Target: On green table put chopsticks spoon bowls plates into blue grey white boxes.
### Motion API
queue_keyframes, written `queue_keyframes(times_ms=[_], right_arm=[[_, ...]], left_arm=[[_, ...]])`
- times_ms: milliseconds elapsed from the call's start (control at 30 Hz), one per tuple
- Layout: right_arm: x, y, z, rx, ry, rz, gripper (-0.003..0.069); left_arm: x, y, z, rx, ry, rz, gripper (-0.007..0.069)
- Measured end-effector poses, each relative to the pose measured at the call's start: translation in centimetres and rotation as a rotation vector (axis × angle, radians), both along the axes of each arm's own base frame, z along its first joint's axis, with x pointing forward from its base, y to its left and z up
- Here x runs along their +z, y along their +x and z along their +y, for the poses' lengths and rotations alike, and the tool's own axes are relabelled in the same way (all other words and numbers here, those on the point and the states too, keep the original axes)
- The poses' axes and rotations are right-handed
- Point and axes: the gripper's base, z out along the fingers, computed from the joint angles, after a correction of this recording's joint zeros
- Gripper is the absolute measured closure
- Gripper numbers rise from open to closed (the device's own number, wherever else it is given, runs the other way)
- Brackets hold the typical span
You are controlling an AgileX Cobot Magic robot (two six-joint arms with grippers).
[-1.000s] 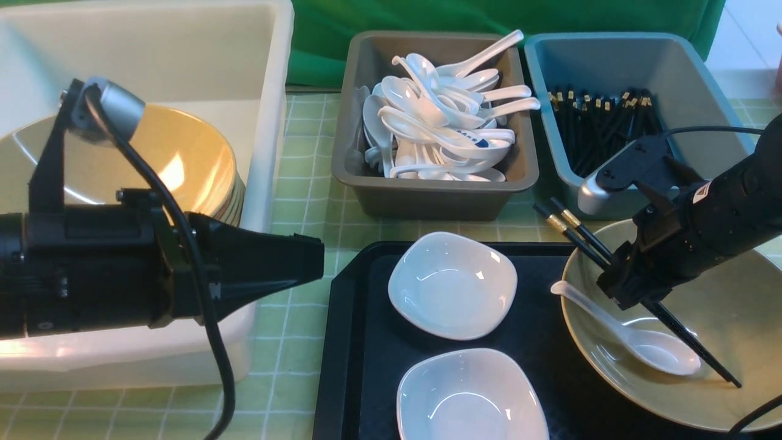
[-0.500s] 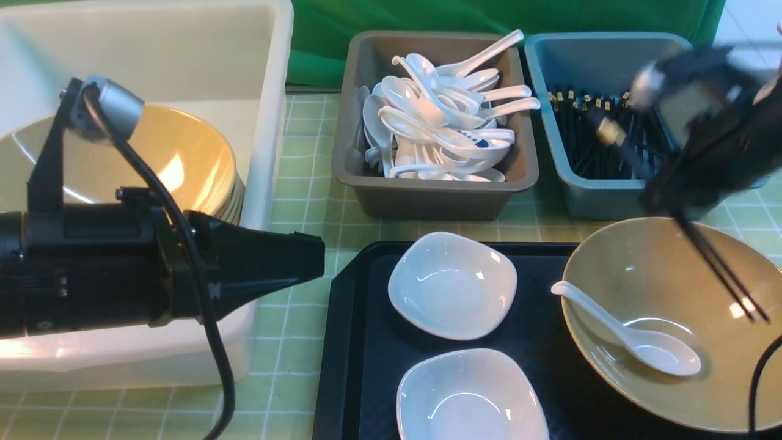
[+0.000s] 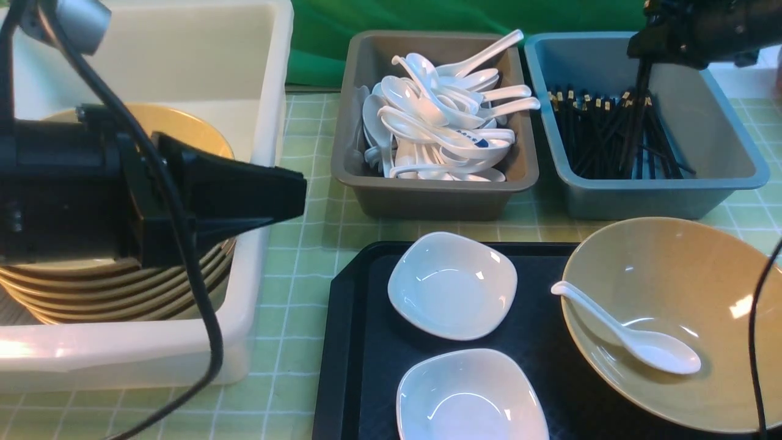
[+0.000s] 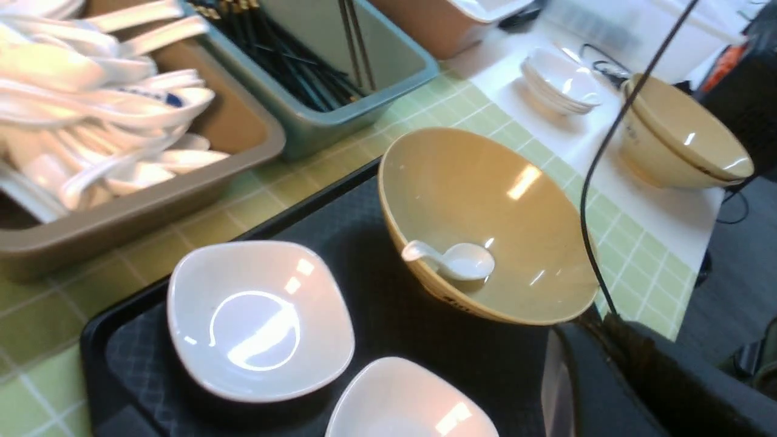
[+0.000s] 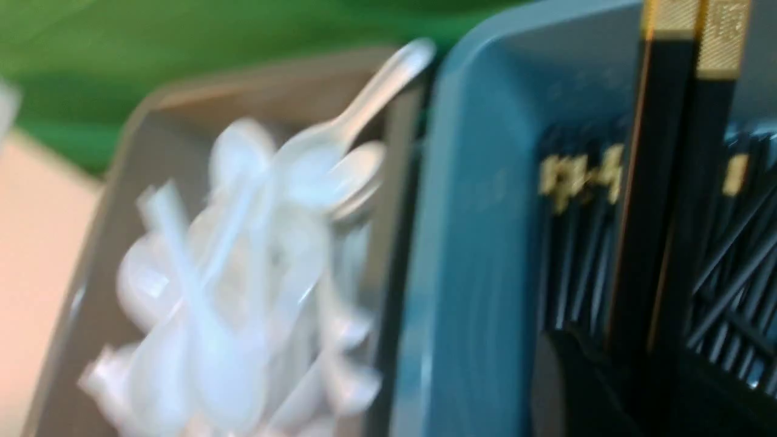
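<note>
My right gripper (image 3: 645, 58) is shut on a pair of black chopsticks (image 3: 636, 116) that hangs upright into the blue box (image 3: 641, 197), tips among several other chopsticks. The right wrist view shows the held chopsticks (image 5: 674, 182) with gold bands. A tan bowl (image 3: 666, 269) on the black tray holds a white spoon (image 3: 641, 345). Two white plates (image 3: 452, 284) (image 3: 470, 397) lie on the tray. My left gripper (image 3: 296, 189) is shut and empty, in front of the white box (image 3: 269, 91), which holds stacked tan bowls (image 3: 122, 287). The left wrist view shows the bowl (image 4: 485, 194) and spoon (image 4: 455, 262).
The grey box (image 3: 427, 198) is piled with white spoons. The black tray (image 3: 351, 318) sits on the green table (image 3: 299, 244). A black cable (image 3: 754, 318) hangs at the right edge. Off the table, more bowls (image 4: 686, 139) and dishes (image 4: 561, 82) stand.
My right gripper lifted the chopsticks out of the tan bowl and carried them back and up over the blue box. My left arm rose, uncovering the stacked bowls.
</note>
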Motion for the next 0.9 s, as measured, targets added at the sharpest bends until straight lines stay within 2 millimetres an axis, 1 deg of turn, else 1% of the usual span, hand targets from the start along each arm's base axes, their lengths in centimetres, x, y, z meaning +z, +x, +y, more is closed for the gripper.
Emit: queue_keyframes(times_ms=[67,133,233,267,367,433,467,500,533,567,633,667,700,767,800,833,900], right_arm=[[-1.5,0.9,-0.3,-0.037,0.013,0.012,0.0538],[-2.5,1.4,-0.4,-0.054,0.017,0.02,0.0533],[-2.9,1.5,-0.5,-0.057,0.018,0.025,0.051],[-2.8,1.4,-0.6,-0.049,0.012,0.024,0.0475],[-1.9,1.0,-0.7,-0.008,-0.019,0.004,0.04],[-0.5,0.4,-0.9,0.025,-0.049,-0.024,0.034],[0.7,-0.2,-1.1,0.043,-0.07,-0.043,0.0308],[0.9,-0.3,-1.1,0.051,-0.077,-0.043,0.0298],[2.3,-1.2,-1.2,0.078,-0.106,-0.061,0.0273],[3.1,-1.7,-1.2,0.108,-0.134,-0.075,0.0257],[5.5,-3.4,-0.9,0.214,-0.23,-0.128,0.0241],[5.8,-3.5,-0.8,0.235,-0.25,-0.14,0.0239],[7.9,-5.5,0.2,0.369,-0.353,-0.21,0.0235],[9.6,-7.8,1.7,0.485,-0.436,-0.277,0.0234],[9.4,-7.8,1.7,0.497,-0.443,-0.274,0.0234],[10.3,-10.0,3.1,0.59,-0.505,-0.325,0.0234],[9.6,-12.8,4.8,0.721,-0.556,-0.343,0.0234]], left_arm=[[-0.2,-0.2,0.0,-0.009,0.016,0.024,0.0626],[-0.4,-0.4,0.0,-0.029,0.029,0.047,0.0626],[-0.5,-0.5,0.0,-0.035,0.037,0.073,0.0626],[-0.7,-0.7,0.0,-0.04,0.048,0.09,0.0624],[-0.8,-0.8,0.1,-0.045,0.059,0.112,0.0624],[-0.9,-1.0,0.0,-0.059,0.059,0.128,0.0624],[-0.9,-1.1,-0.3,-0.072,0.06,0.136,0.0624],[-0.9,-1.2,-0.4,-0.077,0.063,0.137,0.0624],[-1.0,-1.3,-0.7,-0.095,0.069,0.139,0.0624],[-1.0,-1.5,-1.0,-0.11,0.078,0.14,0.0624],[-1.2,-2.0,-1.9,-0.161,0.101,0.145,0.0624],[-1.2,-2.2,-2.0,-0.171,0.107,0.144,0.0624],[-1.4,-2.6,-2.6,-0.203,0.13,0.152,0.0624],[-1.6,-2.9,-3.0,-0.223,0.164,0.151,0.0624],[-1.6,-2.9,-3.1,-0.223,0.167,0.151,0.0624],[-1.7,-3.0,-3.2,-0.228,0.183,0.139,0.0624],[-1.6,-2.8,-3.3,-0.207,0.186,0.124,0.0624]])
